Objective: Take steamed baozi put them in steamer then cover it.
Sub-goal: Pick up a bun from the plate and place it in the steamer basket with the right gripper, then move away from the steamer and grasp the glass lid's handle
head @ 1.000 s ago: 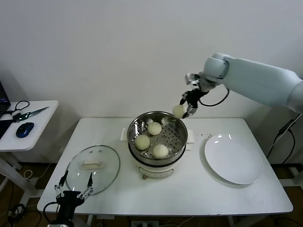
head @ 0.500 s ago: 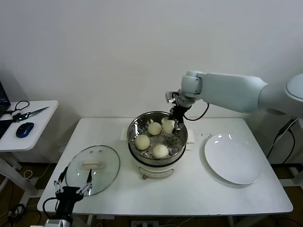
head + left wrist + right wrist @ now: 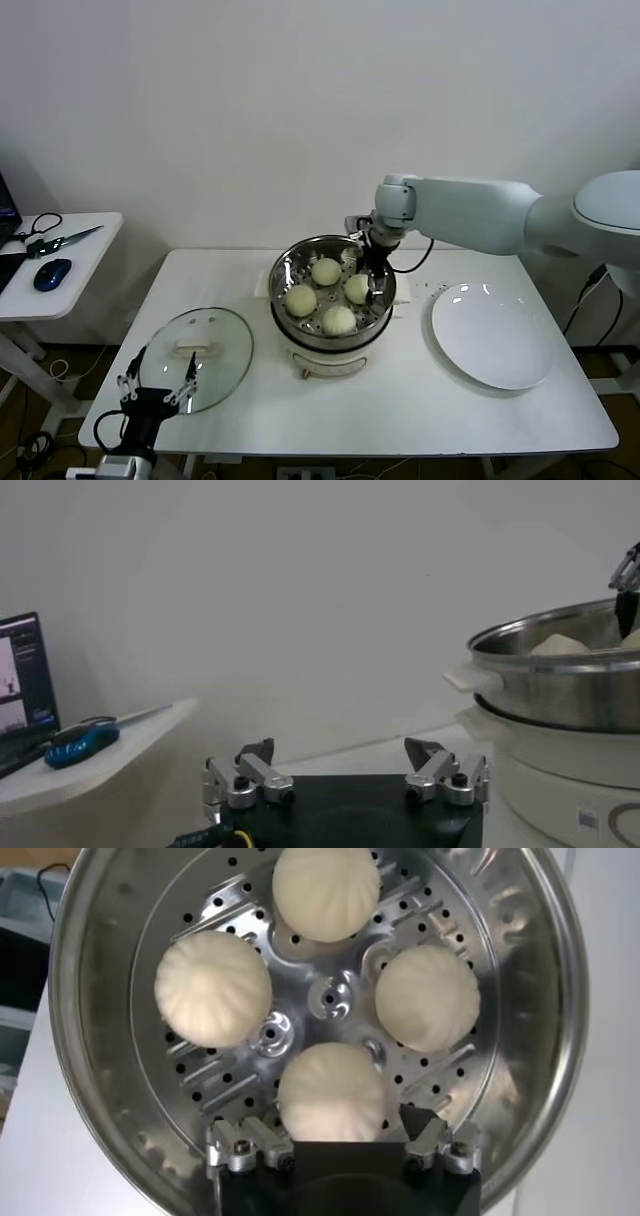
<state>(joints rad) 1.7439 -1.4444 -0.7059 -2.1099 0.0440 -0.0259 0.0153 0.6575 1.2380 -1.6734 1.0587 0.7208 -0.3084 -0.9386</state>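
You have all four buns sitting on the perforated tray inside the steamer, which stands at the middle of the frame on the white bench; in the right wrist view one bun lies just in front of the claw and the other three ring the tray's centre, none touching another. Your right claw hangs inside the pot's rim on its right side, just above the nearest bun, with its fingers spread apart and nothing gripped between them. The glass lid lies flat on the bench at lower left of the frame, well apart from the steamer, its cream handle facing up. Your left claw sits at the bottom left edge of the frame, near the lid's front rim, fingers standing apart and empty. A white plate rests bare on the bench to the right of the steamer. At far left a small side table carries a blue mouse and scissors.
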